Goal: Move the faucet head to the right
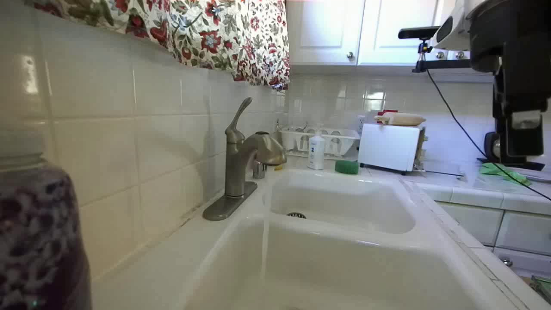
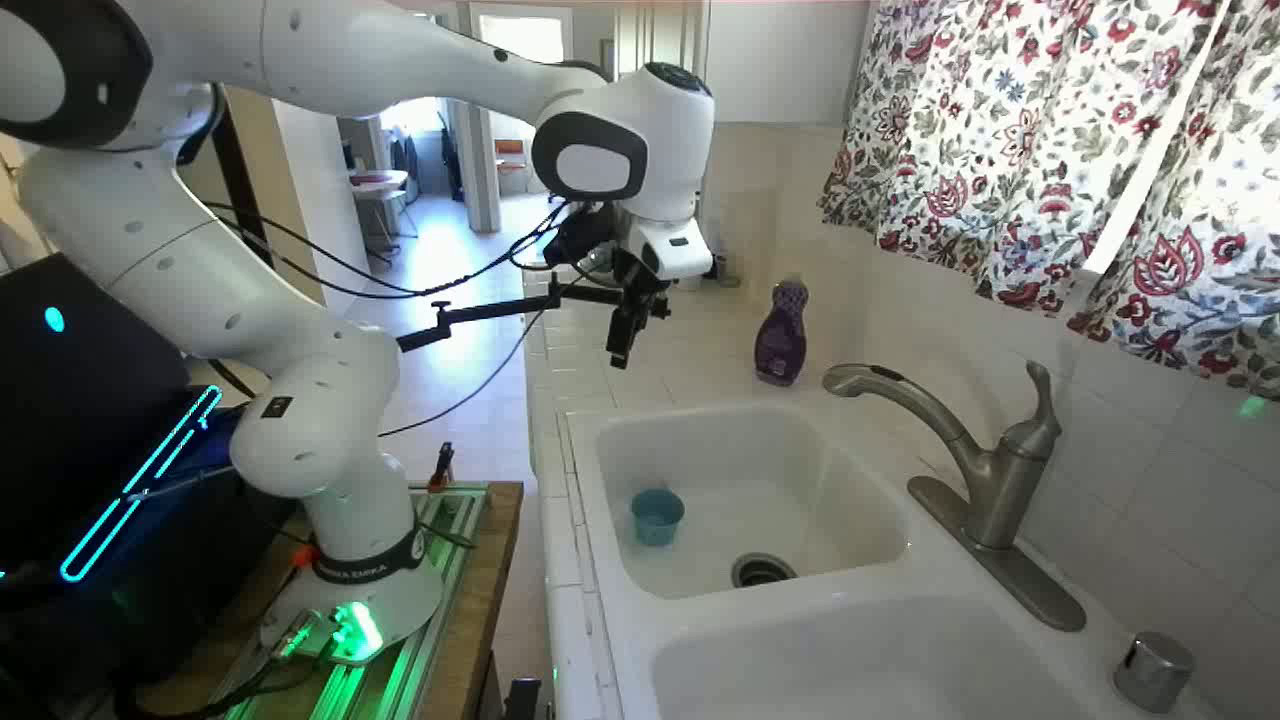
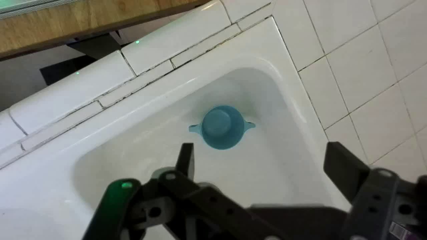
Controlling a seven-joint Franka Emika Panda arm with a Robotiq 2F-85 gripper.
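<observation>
In the wrist view we see the black two-fingered gripper (image 3: 263,160), fingers spread wide with nothing between them, above the white double-basin sink (image 2: 635,615). The short curved brushed grey-nickel faucet head (image 2: 920,402) lies well apart from them at the sink's wall-side edge, its long axis reaching inward over the sink. We judge the approach must cross the sink toward that edge, then press sideways against that axis.
</observation>
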